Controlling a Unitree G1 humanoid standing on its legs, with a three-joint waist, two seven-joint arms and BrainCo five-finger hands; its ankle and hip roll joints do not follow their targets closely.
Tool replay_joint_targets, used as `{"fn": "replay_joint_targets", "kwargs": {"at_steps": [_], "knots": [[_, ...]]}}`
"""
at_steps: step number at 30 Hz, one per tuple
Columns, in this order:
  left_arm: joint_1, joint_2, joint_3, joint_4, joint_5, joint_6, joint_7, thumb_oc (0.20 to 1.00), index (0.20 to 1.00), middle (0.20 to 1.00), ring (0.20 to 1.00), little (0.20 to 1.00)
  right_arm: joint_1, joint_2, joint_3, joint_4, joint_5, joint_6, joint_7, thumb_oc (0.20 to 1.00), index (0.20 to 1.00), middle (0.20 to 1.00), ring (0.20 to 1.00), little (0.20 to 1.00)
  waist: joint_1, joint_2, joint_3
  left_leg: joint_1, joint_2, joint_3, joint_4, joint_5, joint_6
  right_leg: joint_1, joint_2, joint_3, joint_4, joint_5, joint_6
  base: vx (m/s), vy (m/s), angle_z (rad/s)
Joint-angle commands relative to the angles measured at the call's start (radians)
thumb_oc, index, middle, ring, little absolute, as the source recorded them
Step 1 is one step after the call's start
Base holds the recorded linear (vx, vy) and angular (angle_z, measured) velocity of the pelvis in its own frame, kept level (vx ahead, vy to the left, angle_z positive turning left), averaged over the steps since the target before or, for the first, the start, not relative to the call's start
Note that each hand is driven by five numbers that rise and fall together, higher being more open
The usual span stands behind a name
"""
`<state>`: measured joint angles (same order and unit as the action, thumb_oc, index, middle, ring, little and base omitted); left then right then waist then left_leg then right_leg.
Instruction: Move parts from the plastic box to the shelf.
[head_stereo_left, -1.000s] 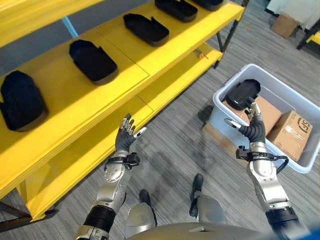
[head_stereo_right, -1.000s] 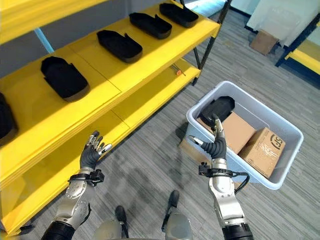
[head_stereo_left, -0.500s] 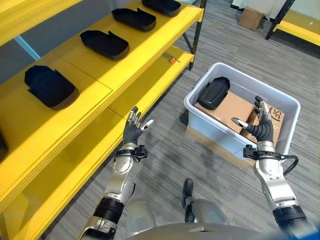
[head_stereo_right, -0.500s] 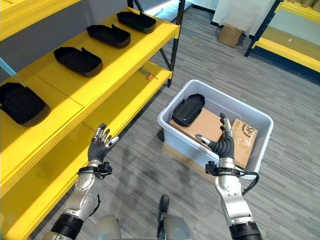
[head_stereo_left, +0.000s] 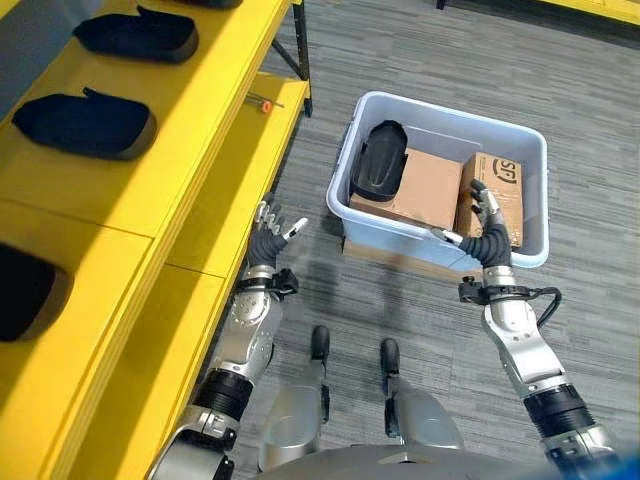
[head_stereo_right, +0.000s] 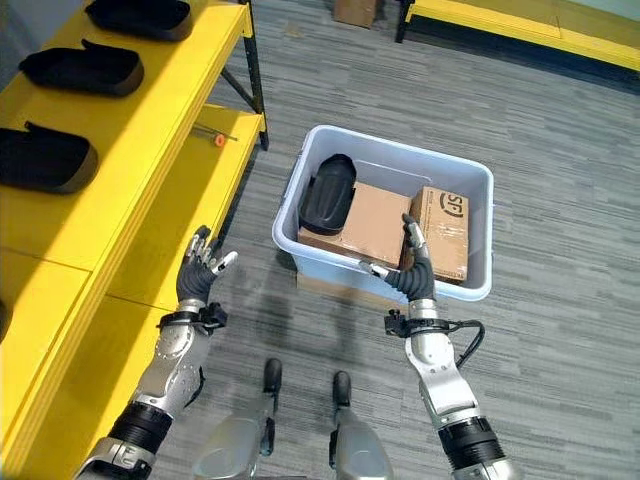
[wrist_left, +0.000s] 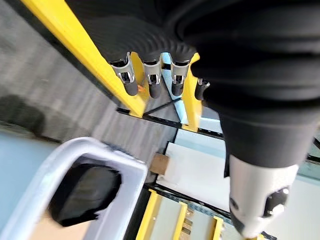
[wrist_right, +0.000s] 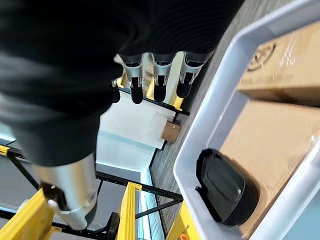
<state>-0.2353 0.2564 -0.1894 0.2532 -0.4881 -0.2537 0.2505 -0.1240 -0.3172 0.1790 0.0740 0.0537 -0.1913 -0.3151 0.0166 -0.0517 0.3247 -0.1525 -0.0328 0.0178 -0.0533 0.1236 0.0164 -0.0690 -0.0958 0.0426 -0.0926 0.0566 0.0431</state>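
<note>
The view is swinging away from the yellow shelf (head_stereo_left: 150, 190) toward the plastic box (head_stereo_left: 530, 190), now centred ahead. One black part (head_stereo_left: 380, 172) is lying inside on cardboard cartons (head_stereo_left: 420, 190). Left robot hand (head_stereo_left: 268, 236) and right robot hand (head_stereo_left: 482, 232) are hovering spread, empty

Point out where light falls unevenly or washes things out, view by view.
Left eye view: the yellow shelf has a paler lit band across a darker stretch, and the black part in the plastic box shows a faint sheen. Right wrist view: the right hand is dark against a bright white background. Left wrist view: likewise the left hand.
</note>
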Motion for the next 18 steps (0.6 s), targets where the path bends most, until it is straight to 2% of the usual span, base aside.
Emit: {"fn": "replay_joint_targets", "kwargs": {"at_steps": [1,4,5,6,7,8,10,11,12,13,14,15,16,17,18], "knots": [[0.004,0.013,-0.011,-0.055,0.033,-0.06,0.032,1.0,1.0,1.0,1.0,1.0,-0.076,-0.015,-0.027,-0.03,-0.009,-0.027,0.0,1.0,1.0,1.0,1.0,1.0,0.007,0.003,-0.062,0.003,0.025,-0.029,0.045,-0.058,-0.007,0.054,-0.026,-0.001,0.102,-0.07,0.081,0.12,0.133,0.0],[-0.003,0.013,-0.016,-0.048,0.044,-0.05,0.038,1.0,1.0,1.0,1.0,1.0,-0.067,-0.01,-0.028,-0.036,-0.015,-0.024,0.003,1.0,1.0,1.0,1.0,1.0,0.001,0.012,-0.067,0.013,0.006,-0.025,0.051,-0.085,0.015,0.014,-0.034,-0.008,0.208,-0.086,0.097,0.14,0.16,-0.05],[-0.011,0.014,-0.024,-0.044,0.05,-0.044,0.042,1.0,1.0,1.0,1.0,1.0,-0.068,-0.007,-0.022,-0.041,-0.017,-0.026,0.005,1.0,1.0,1.0,1.0,1.0,-0.011,0.019,-0.048,0.025,0.001,-0.022,0.054,-0.094,0.028,-0.048,-0.023,-0.008,0.326,-0.04,0.116,0.05,0.077,-0.14],[-0.012,0.014,-0.024,-0.044,0.05,-0.044,0.042,1.0,1.0,1.0,1.0,1.0,-0.069,-0.008,-0.022,-0.041,-0.017,-0.025,0.005,1.0,1.0,1.0,1.0,1.0,-0.01,0.018,-0.048,0.024,0.001,-0.021,0.054,-0.094,0.028,-0.053,-0.023,-0.006,0.332,-0.042,0.116,0.05,0.1,-0.13],[-0.011,0.013,-0.026,-0.044,0.052,-0.042,0.045,1.0,1.0,1.0,1.0,1.0,-0.066,-0.004,-0.023,-0.047,-0.019,-0.026,0.006,1.0,1.0,1.0,1.0,1.0,-0.014,0.023,-0.037,0.036,-0.004,-0.016,0.054,-0.102,0.036,-0.078,-0.02,-0.016,0.386,-0.018,0.125,0.04,0.077,-0.14],[-0.011,0.013,-0.029,-0.045,0.052,-0.042,0.047,1.0,1.0,1.0,1.0,1.0,-0.065,-0.001,-0.02,-0.049,-0.02,-0.026,0.007,1.0,1.0,1.0,1.0,1.0,-0.018,0.029,-0.024,0.048,-0.002,-0.011,0.054,-0.107,0.043,-0.105,-0.019,-0.039,0.445,0.013,0.13,0.06,0.111,-0.19],[-0.012,0.015,-0.033,-0.047,0.054,-0.041,0.045,1.0,1.0,1.0,1.0,1.0,-0.061,0.003,-0.018,-0.051,-0.023,-0.023,0.005,1.0,1.0,1.0,1.0,1.0,-0.026,0.043,-0.004,0.082,0.002,-0.008,0.04,-0.116,0.046,-0.161,-0.021,-0.077,0.505,0.025,0.127,0.14,0.088,-0.24],[-0.008,0.015,-0.026,-0.046,0.055,-0.038,0.042,1.0,1.0,1.0,1.0,1.0,-0.062,0.009,-0.022,-0.046,-0.022,-0.02,0.005,1.0,1.0,1.0,1.0,1.0,-0.027,0.042,-0.005,0.118,0.0,0.01,0.017,-0.133,0.042,-0.19,-0.047,-0.155,0.43,0.021,0.115,0.18,0.047,-0.11],[-0.007,0.015,-0.026,-0.046,0.054,-0.038,0.042,1.0,1.0,1.0,1.0,1.0,-0.062,0.009,-0.022,-0.047,-0.022,-0.02,0.005,1.0,1.0,1.0,1.0,1.0,-0.028,0.044,-0.005,0.121,0.002,0.008,0.014,-0.133,0.041,-0.186,-0.045,-0.158,0.426,0.021,0.114,0.23,0.01,-0.26],[-0.004,0.015,-0.023,-0.045,0.053,-0.04,0.038,1.0,1.0,1.0,1.0,1.0,-0.069,0.009,-0.023,-0.042,-0.019,-0.022,0.004,1.0,1.0,1.0,1.0,1.0,-0.031,0.043,-0.005,0.137,0.006,0.014,0.002,-0.14,0.034,-0.208,-0.039,-0.196,0.356,0.016,0.107,0.19,-0.047,-0.4],[0.0,0.014,-0.018,-0.043,0.055,-0.039,0.035,1.0,1.0,1.0,1.0,1.0,-0.072,0.009,-0.028,-0.039,-0.018,-0.022,0.003,1.0,1.0,1.0,1.0,1.0,-0.038,0.036,-0.005,0.15,0.002,0.012,-0.004,-0.147,0.029,-0.226,-0.03,-0.205,0.294,0.025,0.105,0.19,-0.047,-0.47],[0.001,0.015,-0.018,-0.043,0.055,-0.039,0.035,1.0,1.0,1.0,1.0,1.0,-0.071,0.009,-0.028,-0.039,-0.018,-0.022,0.003,1.0,1.0,1.0,1.0,1.0,-0.038,0.039,-0.006,0.153,0.006,0.011,-0.006,-0.149,0.028,-0.22,-0.026,-0.208,0.284,0.029,0.104,0.29,-0.082,-0.17],[0.009,0.01,-0.01,-0.036,0.06,-0.039,0.036,1.0,1.0,1.0,1.0,1.0,-0.073,0.008,-0.03,-0.027,-0.02,-0.022,-0.004,1.0,1.0,1.0,1.0,1.0,-0.042,0.027,-0.006,0.181,0.0,0.013,-0.012,-0.163,0.018,-0.238,-0.024,-0.242,0.173,0.071,0.109,0.48,-0.168,-0.06],[0.018,0.0,-0.011,-0.029,0.069,-0.034,0.033,1.0,1.0,1.0,1.0,1.0,-0.056,0.001,-0.038,-0.035,-0.03,-0.021,-0.011,1.0,1.0,1.0,1.0,1.0,-0.054,0.02,-0.012,0.216,0.009,-0.002,-0.003,-0.203,-0.002,-0.205,-0.018,-0.236,0.09,0.098,0.11,0.57,-0.209,0.14],[0.015,-0.008,-0.02,-0.021,0.073,-0.035,0.029,1.0,1.0,1.0,1.0,1.0,-0.05,-0.005,-0.04,-0.031,-0.03,-0.022,-0.011,1.0,1.0,1.0,1.0,1.0,-0.055,0.016,-0.018,0.226,0.01,-0.009,0.008,-0.216,-0.002,-0.185,-0.012,-0.224,0.082,0.099,0.1,0.44,-0.183,0.39]]}}
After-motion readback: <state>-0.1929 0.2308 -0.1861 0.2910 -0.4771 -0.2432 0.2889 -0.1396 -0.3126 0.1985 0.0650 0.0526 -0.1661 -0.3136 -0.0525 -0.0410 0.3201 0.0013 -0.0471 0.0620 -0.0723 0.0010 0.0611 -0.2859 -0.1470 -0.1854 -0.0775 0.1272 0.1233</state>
